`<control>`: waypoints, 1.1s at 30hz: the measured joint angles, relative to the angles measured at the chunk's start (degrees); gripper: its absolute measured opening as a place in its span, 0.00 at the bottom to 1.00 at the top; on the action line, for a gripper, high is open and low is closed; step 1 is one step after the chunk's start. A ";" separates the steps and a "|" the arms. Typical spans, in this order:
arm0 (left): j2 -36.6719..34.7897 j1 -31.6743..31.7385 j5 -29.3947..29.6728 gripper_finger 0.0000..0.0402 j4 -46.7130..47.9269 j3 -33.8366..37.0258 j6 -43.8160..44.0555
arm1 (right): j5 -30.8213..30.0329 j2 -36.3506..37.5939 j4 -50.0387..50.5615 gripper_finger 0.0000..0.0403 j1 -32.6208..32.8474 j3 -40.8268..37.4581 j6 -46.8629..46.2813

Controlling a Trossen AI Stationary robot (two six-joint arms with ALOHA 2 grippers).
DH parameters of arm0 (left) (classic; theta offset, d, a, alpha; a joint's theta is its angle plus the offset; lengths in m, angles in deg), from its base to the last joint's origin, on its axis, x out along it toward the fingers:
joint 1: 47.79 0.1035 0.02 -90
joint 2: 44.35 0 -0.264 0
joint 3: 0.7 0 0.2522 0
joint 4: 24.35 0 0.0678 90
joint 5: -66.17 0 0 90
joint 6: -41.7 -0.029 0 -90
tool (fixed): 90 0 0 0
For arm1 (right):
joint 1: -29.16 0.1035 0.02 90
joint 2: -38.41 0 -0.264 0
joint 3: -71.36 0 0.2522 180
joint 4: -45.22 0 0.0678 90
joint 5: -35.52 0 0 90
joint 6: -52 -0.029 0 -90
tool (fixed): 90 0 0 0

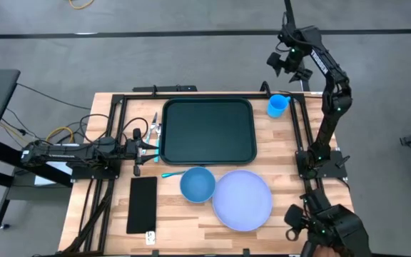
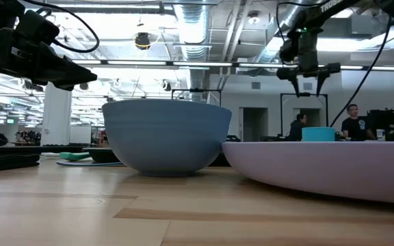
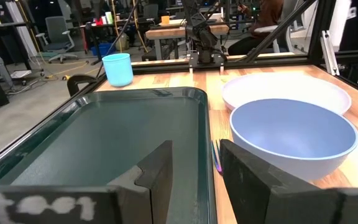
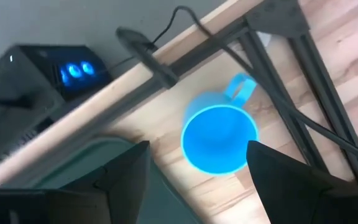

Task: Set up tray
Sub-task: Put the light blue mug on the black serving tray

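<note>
This is a robotics lab in an open industrial office hall. Bare silver ventilation ducts (image 2: 190, 27) and long strip lights run under the exposed ceiling. A pale butcher-block wooden table (image 1: 191, 214) stands on grey concrete inside a black metal frame (image 1: 113, 128). Behind it are grey swivel office chairs (image 3: 58, 31), cluttered workbenches and seated people (image 2: 353, 123).

High cam overhead, low cam table-level, both show bowl (image 1: 197, 183)
</note>
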 joint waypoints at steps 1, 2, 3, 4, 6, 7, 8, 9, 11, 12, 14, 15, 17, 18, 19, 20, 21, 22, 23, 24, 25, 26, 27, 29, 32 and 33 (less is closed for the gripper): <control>0.00 0.00 0.00 0.30 0.00 0.00 -0.01 | 0.02 0.02 -0.04 0.65 -0.59 -0.11 -0.85; 0.00 0.00 0.00 0.30 0.00 -0.02 -0.02 | 0.11 0.07 -0.04 0.65 -1.09 -0.51 -1.94; 0.00 0.00 0.00 0.30 0.00 0.00 0.00 | 0.16 0.11 0.00 0.65 -1.51 -1.03 -3.18; 0.00 0.00 0.00 0.30 0.00 -0.02 0.00 | 0.19 0.11 -0.08 0.65 -2.02 -1.74 -4.29; 0.00 0.00 0.00 0.30 0.00 0.00 0.00 | 0.21 0.11 -0.01 0.65 -2.97 -3.54 -5.91; -0.01 0.00 0.00 0.30 0.00 -0.02 0.00 | 0.22 0.11 -0.05 0.65 -3.30 -4.40 -6.26; -0.01 0.00 0.00 0.30 0.00 0.00 0.00 | 0.20 0.00 -0.18 0.65 -3.48 -4.64 -6.31; 0.00 0.00 0.00 0.30 0.00 0.00 0.00 | 0.17 -0.05 -0.69 0.65 -3.41 -4.64 -6.22; -0.02 0.00 0.00 0.30 0.00 -0.01 0.00 | 0.17 -0.02 -0.17 0.65 -2.68 -4.58 -6.08; -0.01 0.00 0.00 0.30 0.02 -0.01 0.00 | 0.17 -0.02 0.17 0.65 -2.28 -4.58 -6.46; -0.02 0.00 0.02 0.30 0.00 -0.02 0.00 | 1.29 -0.02 -0.09 0.65 -1.78 -4.58 -7.20; -0.01 0.00 0.01 0.30 0.02 0.00 0.00 | 1.99 -0.02 -0.01 0.65 -1.85 -4.58 -7.32; -0.01 0.00 0.01 0.30 0.01 0.00 0.01 | 1.80 -0.02 -0.06 0.65 -2.39 -4.58 -7.92; -0.02 0.00 0.02 0.30 0.01 -0.01 0.02 | 1.13 -0.02 -0.09 0.65 -2.49 -4.58 -8.74; -0.01 0.00 0.02 0.30 0.02 0.00 0.01 | 0.16 -0.02 -0.24 0.65 -2.60 -4.58 -9.52; -0.02 0.00 0.00 0.30 0.02 -0.02 0.02 | -1.12 -0.02 -0.54 0.65 -2.59 -4.58 -10.41; -0.01 0.00 0.00 0.30 0.01 -0.02 0.02 | -2.05 -0.02 -0.83 0.65 -2.50 -4.58 -11.19; -0.02 0.00 0.02 0.30 0.02 0.00 0.02 | -2.43 -0.02 -0.90 0.65 -2.44 -4.58 -11.77; -0.02 0.00 0.02 0.30 0.02 -0.02 0.02 | -2.46 -0.02 -0.89 0.65 -2.35 -4.58 -12.03; 0.00 0.00 0.00 0.30 0.02 0.00 0.02 | -2.38 -0.02 -1.09 0.65 -2.33 -4.59 -12.29; -0.02 0.00 0.01 0.30 0.01 -0.01 0.02 | -2.42 0.00 -1.91 0.65 -2.34 -4.90 -12.57; -0.01 0.00 0.02 0.30 0.02 0.00 0.02 | -2.48 0.01 -2.97 0.65 -2.44 -5.40 -12.86; 0.00 0.00 0.00 0.30 0.02 -0.02 0.02 | -2.54 -0.01 -3.91 0.65 -2.74 -5.99 -12.92; -0.02 0.00 0.01 0.30 0.02 0.00 0.02 | -1.79 -0.02 -6.66 0.65 -3.92 -7.40 -12.52; -0.01 0.00 0.00 0.30 0.02 0.00 0.02 | -0.13 -0.04 -8.47 0.65 -4.92 -8.16 -12.30; -0.02 0.00 0.00 0.30 0.01 -0.01 0.02 | 0.00 -0.04 -8.51 0.65 -5.05 -8.16 -12.36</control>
